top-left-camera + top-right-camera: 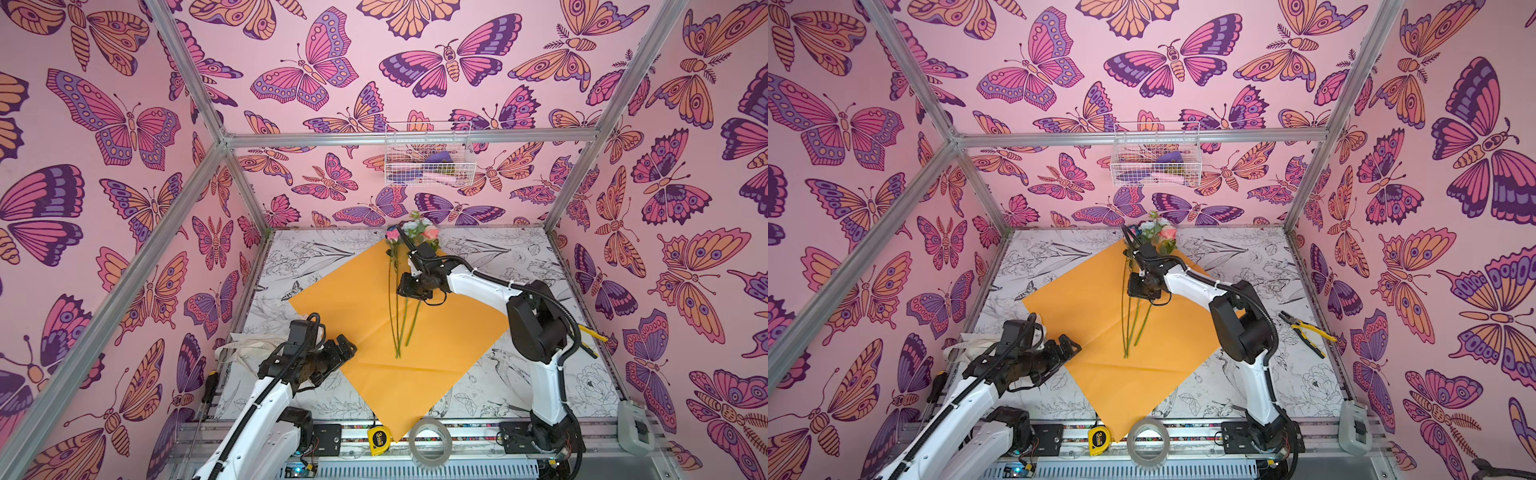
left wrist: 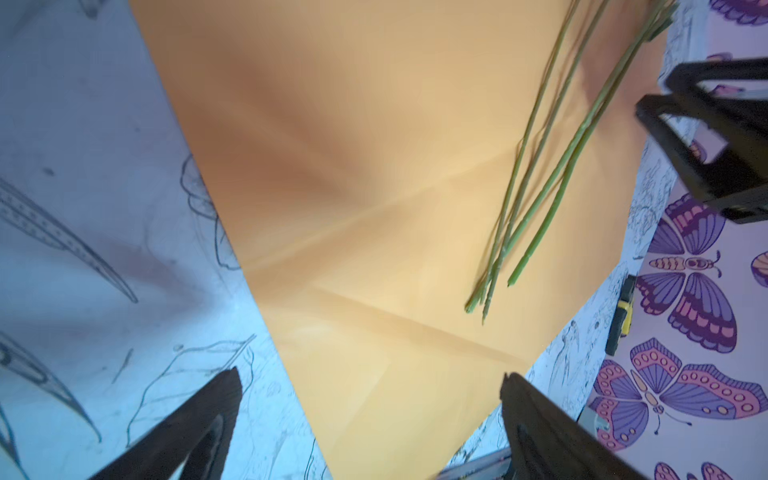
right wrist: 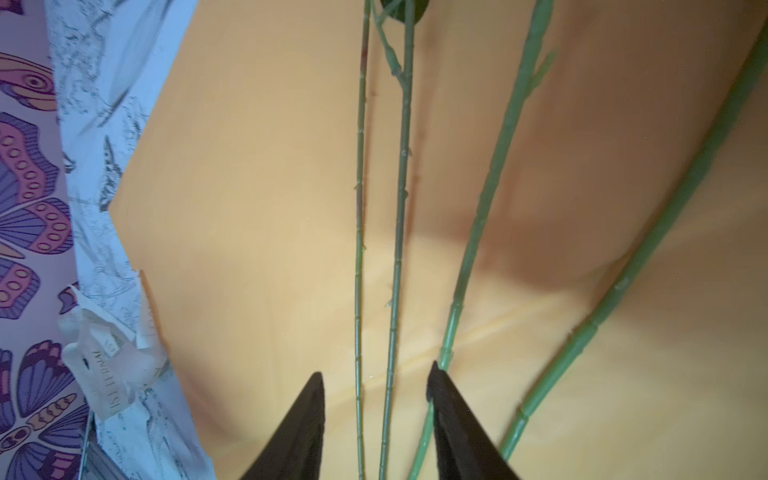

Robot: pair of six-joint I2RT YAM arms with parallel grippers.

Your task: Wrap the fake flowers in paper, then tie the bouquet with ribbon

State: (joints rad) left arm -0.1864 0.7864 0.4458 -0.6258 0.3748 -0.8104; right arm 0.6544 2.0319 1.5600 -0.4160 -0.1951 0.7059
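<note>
Plainly, your table carries the orange wrapping paper lying flat, one corner toward the arm bases. It looks thin, glossy and slippery, so expect it to slide or crease when you lift an edge. On it lies the bouquet of fake flowers, loose, with blooms at the far corner and stems fanned. They look light and springy, so gather them mid-stem, below the leaves. Your right pincer hangs part spread, with two stems between its jaws, apparently ungripped. Your left pincer is spread wide over the paper's edge. The cream ribbon lies just beside the paper.
</note>
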